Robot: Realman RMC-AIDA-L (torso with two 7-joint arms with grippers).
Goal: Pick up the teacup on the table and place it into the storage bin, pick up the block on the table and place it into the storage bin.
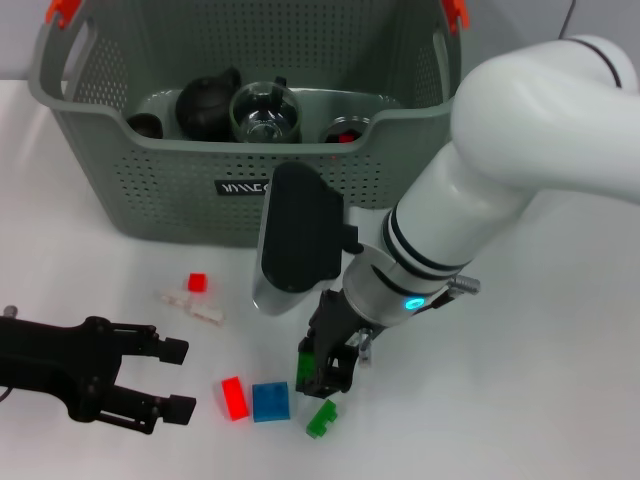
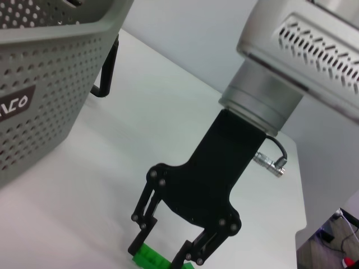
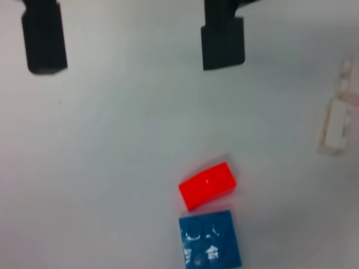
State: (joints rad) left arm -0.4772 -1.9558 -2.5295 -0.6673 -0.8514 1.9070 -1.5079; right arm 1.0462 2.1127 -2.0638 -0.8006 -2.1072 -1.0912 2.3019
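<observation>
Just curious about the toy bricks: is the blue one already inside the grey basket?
No, the blue block lies on the white table, outside the storage bin.

We see our glossy white right arm (image 1: 520, 160) with black joint rings, a lit cyan dot, and matte-black pincers (image 1: 325, 375).

Storage bin (image 1: 150, 190) behind — blocks (image 1: 268, 401) before it, perhaps touching, between both arms.

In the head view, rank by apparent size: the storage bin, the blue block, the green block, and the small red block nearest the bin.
1. storage bin
2. blue block
3. green block
4. small red block; it lies farther from the camera.
</observation>
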